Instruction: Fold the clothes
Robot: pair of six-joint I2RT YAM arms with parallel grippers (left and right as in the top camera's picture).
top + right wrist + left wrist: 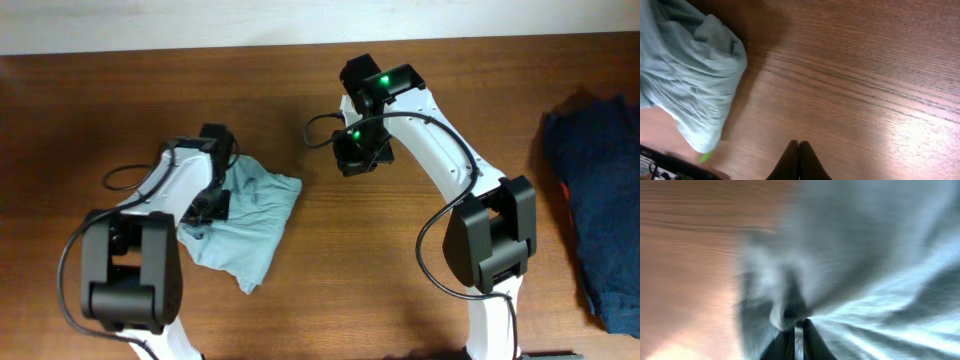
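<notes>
A brown wood-grain table (330, 300) is observed under the overhead camera. The T-shirt (258, 212) is found crumpled in a loose heap left of centre, not laid flat; no hem, sleeve or collar can be identified.

The left gripper (207, 208) is set on the left part of the heap. In the blurred left wrist view its jaws are seen nearly together, with cloth gathered into them and creases radiating from that spot. A pinch grip on the T-shirt is judged. The right gripper (358, 152) is held over bare wood, to the right of the heap and apart from it. Its jaws are pressed together with nothing between them.

The step in hand is judged to be the spreading out of the garment; no fold is made as yet. For the next move, the pinched cloth is to be lifted or drawn aside so that an edge is exposed. A second hold by the right gripper, opened first, is called for.

Open wood is available behind, in front of and to the right of the heap. A dark navy garment (592, 200) is piled at the right edge, well apart. The near-left side is crowded by the left arm.
</notes>
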